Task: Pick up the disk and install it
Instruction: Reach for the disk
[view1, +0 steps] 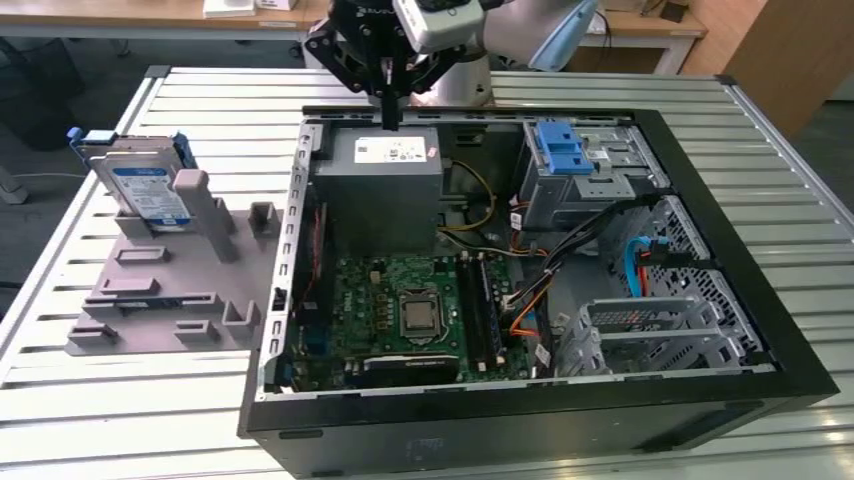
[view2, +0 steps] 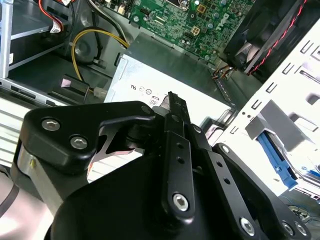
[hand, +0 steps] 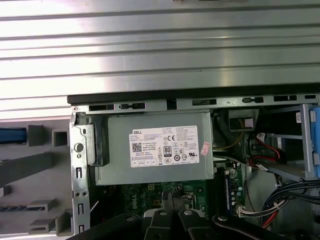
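Observation:
The disk (view1: 144, 190), a silver drive with a blue-and-white label and a blue frame, stands on edge in a grey holder (view1: 167, 290) on the exterior view's left, beside the open computer case (view1: 534, 400). My gripper (view1: 390, 122) hangs over the far wall of the case above the grey power supply box (view1: 380, 175), well away from the disk. Its black fingers are pressed together with nothing between them. In both wrist views the gripper (view2: 175, 97) (hand: 176, 192) points at the power supply (hand: 155, 150).
Inside the case lie a green motherboard (view1: 414, 305), bundled cables (view1: 587, 240), a blue ribbed latch (view1: 561, 150) on a metal bay, and a perforated metal cage (view1: 641, 325). The case and holder rest on a slatted metal table (view1: 134, 420).

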